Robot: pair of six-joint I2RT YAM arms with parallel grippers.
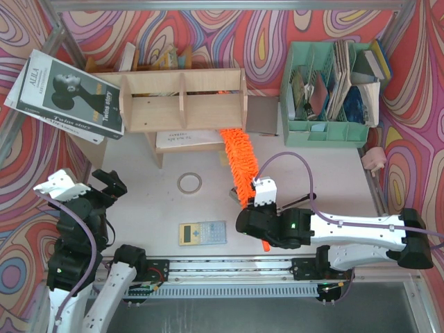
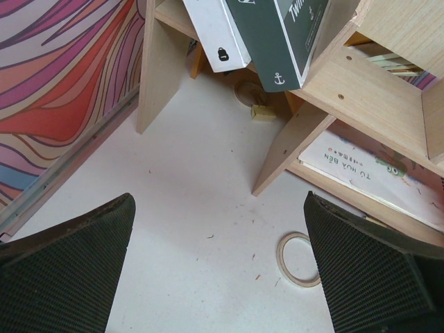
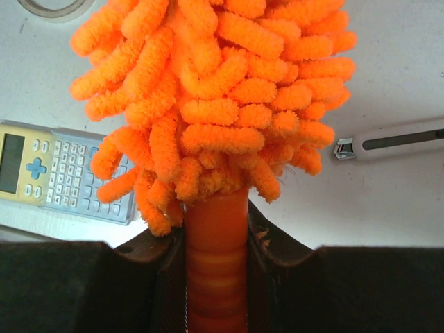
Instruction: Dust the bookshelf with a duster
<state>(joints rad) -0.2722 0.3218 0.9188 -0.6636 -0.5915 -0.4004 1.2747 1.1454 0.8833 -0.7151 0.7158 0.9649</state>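
The light plywood bookshelf (image 1: 184, 97) stands at the back of the table; its legs and lower edge show in the left wrist view (image 2: 361, 83). The orange duster (image 1: 239, 163) runs from the shelf's lower right corner back toward me. My right gripper (image 1: 252, 212) is shut on its smooth orange handle (image 3: 216, 263), and the fluffy head (image 3: 215, 97) fills the view above the jaws (image 3: 216, 236). My left gripper (image 1: 107, 184) hangs open over bare table at the front left, nothing between its fingers (image 2: 218, 208).
A tape ring (image 1: 189, 182) (image 2: 298, 259) lies in front of the shelf. A yellow and light blue calculator (image 1: 202, 233) (image 3: 62, 173) sits near the front edge. A mint-green organiser (image 1: 326, 97) stands back right. A large book (image 1: 66, 94) leans on the shelf's left end. A white-grey tool (image 3: 388, 139) lies right of the duster.
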